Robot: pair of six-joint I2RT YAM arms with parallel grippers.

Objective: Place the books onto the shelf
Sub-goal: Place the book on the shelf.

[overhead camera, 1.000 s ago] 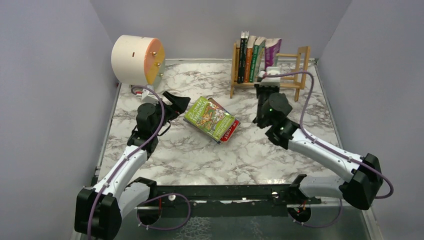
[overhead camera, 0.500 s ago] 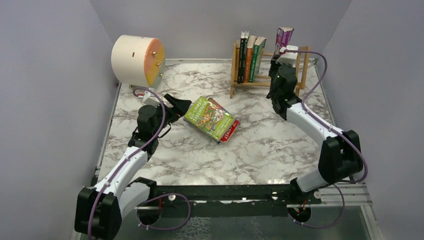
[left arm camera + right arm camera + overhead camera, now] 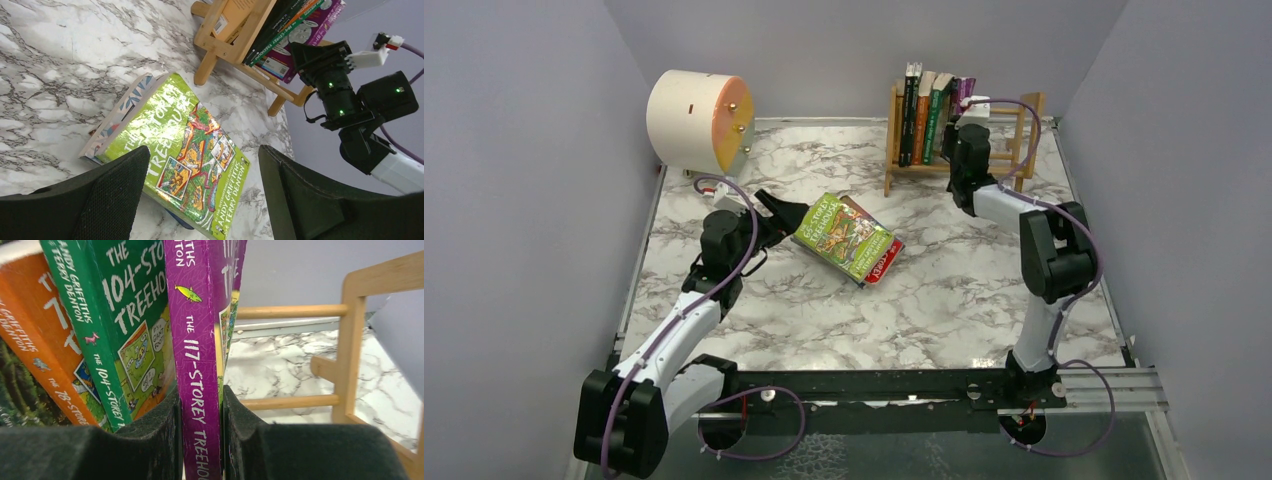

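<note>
Right wrist cam: right fingers (image 3: 150,440) pinch the purple book (image 3: 200,365) by its spine so it stands upright on the shelf (image 3: 360,340), while in the left wrist cam left fingers (image 3: 110,200), spread wide, line up on the green book (image 3: 190,165) lying on the desk (image 3: 50,75), probably next.

Bright even light; glare on green book (image 3: 190,150).

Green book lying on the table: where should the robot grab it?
Probably its left edge, nearest the open left tool. The green book lies flat on other books, so that raised edge can be pinched top and bottom, coming low from the left.
</note>
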